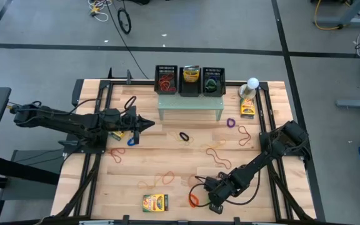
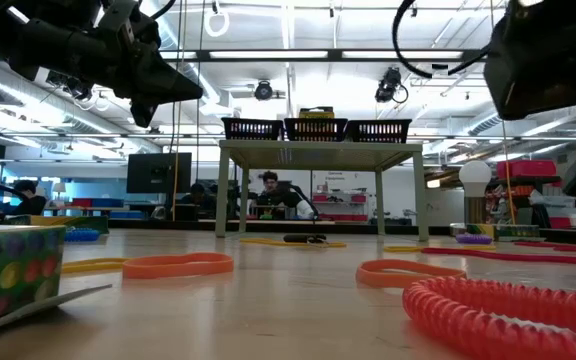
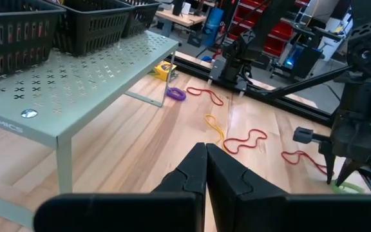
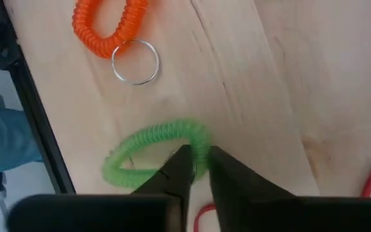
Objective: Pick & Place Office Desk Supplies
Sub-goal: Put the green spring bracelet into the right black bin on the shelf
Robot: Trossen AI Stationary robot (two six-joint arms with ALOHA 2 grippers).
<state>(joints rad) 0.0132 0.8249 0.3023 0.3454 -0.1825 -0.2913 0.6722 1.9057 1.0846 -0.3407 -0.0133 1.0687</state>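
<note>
Your right gripper points down at the table's front edge, its fingers closing around one strand of the green coil loop, which sits between the tips. The loop lies flat, long axis crossing the fingers, just beside the orange coil loop with its metal ring. It is translucent, ribbed and pinched oval. Your left gripper, closed and empty, hovers well away.

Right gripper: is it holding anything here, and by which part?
The right gripper is pinching the green coil loop at one end of its curve, on the table. The left gripper holds nothing.
</note>
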